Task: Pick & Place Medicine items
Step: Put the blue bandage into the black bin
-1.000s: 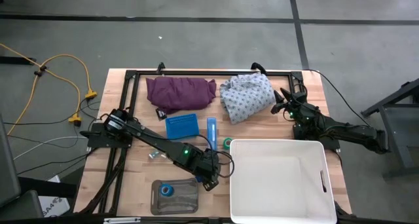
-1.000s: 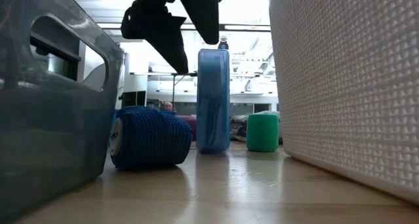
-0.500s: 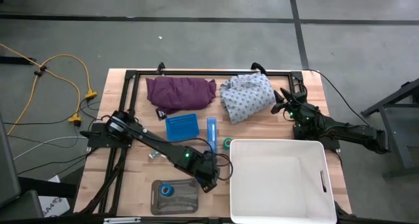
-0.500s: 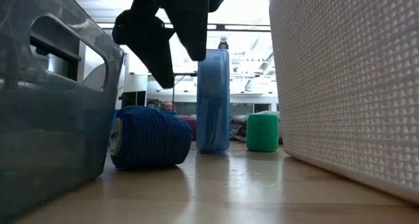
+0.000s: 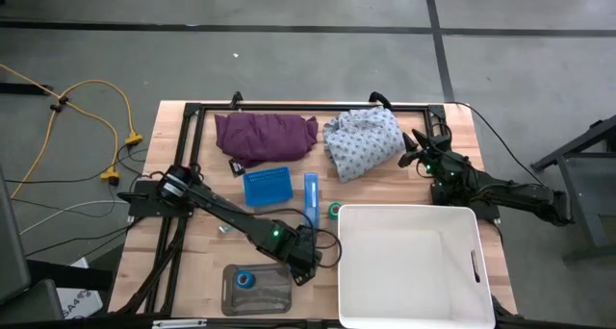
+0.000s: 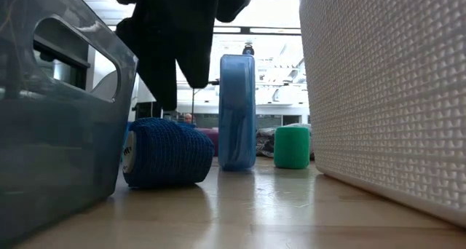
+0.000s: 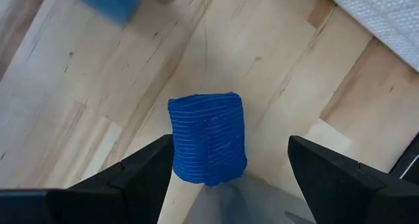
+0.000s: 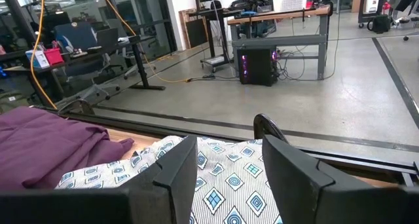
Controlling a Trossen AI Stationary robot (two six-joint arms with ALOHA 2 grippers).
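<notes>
A dark blue tape-like roll (image 7: 207,139) lies on its side on the wooden table, next to a clear container (image 6: 58,111); it also shows in the low view (image 6: 166,153). My left gripper (image 7: 231,142) is open and hangs just above the roll, pointing down, one finger on either side of it without touching; it also shows in the low view (image 6: 175,60) and the high view (image 5: 302,262). A tall blue piece (image 6: 237,111) stands upright behind the roll, and a green roll (image 6: 292,147) stands farther back. A small blue block (image 5: 267,187) and tiny pale pieces (image 5: 222,229) lie on the table. My right gripper (image 8: 229,165) is open and waits at the far right.
A large white basket (image 5: 414,262) fills the near right. The clear container (image 5: 255,286) at the near edge holds another small blue roll (image 5: 245,279). A purple cloth (image 5: 265,135) and a patterned cloth (image 5: 364,141) lie at the far side inside a black frame.
My left gripper has come down toward the blue roll and shifted a little toward the clear container. It has stayed open. The roll has not moved.
</notes>
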